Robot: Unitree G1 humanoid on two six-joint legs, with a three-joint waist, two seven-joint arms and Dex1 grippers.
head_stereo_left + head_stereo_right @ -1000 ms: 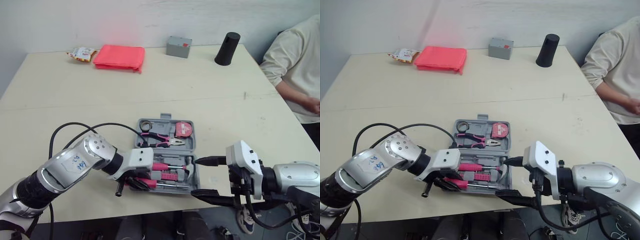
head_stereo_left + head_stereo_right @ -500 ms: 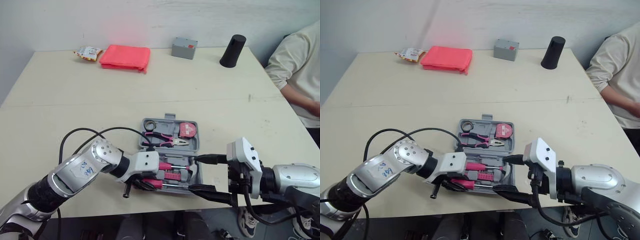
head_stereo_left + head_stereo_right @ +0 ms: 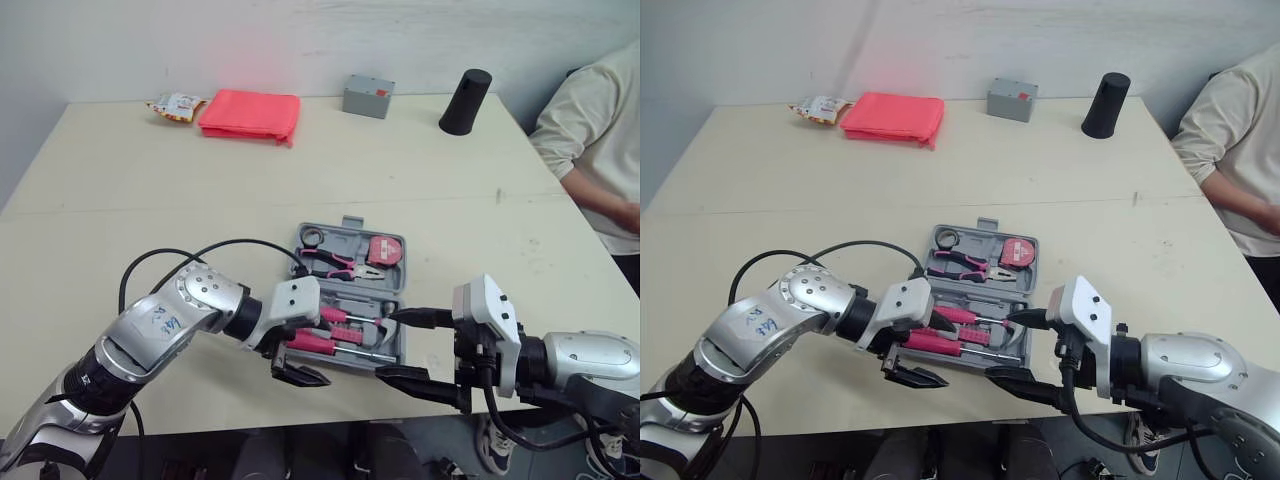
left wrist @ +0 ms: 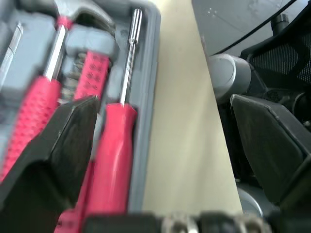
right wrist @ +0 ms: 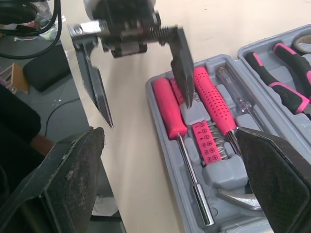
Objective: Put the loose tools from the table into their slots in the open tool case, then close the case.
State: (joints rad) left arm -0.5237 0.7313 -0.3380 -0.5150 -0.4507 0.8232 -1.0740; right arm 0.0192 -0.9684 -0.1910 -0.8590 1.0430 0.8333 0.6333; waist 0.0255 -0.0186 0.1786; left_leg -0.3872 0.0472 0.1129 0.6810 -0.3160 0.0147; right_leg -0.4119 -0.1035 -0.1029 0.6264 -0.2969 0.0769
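Observation:
The grey tool case (image 3: pixel 392 352) lies open near the table's front edge. Its far half holds pink-handled pliers (image 3: pixel 335 262), a tape measure (image 3: pixel 383 250) and a ring (image 3: pixel 311 237). The near half holds pink-handled screwdrivers (image 5: pixel 170 114) and a hammer. My left gripper (image 3: pixel 300 352) is open at the case's near left corner; one finger stands over the pink handles, the other over bare table beside the case. The frontmost screwdriver (image 4: pixel 114 145) lies in its slot between those fingers. My right gripper (image 3: pixel 388 346) is open and holds nothing, just right of the case.
At the far side sit a folded red cloth (image 3: pixel 250 113), a snack packet (image 3: pixel 174 104), a small grey box (image 3: pixel 368 96) and a black cylinder (image 3: pixel 463 86). A person's sleeve (image 3: pixel 590 140) is at the right edge. The table's front edge runs just below both grippers.
My left gripper has opened and moved slightly away from the front edge, leaving the pink-handled screwdriver in the case. The case has turned and slid slightly right. The right gripper has held still.

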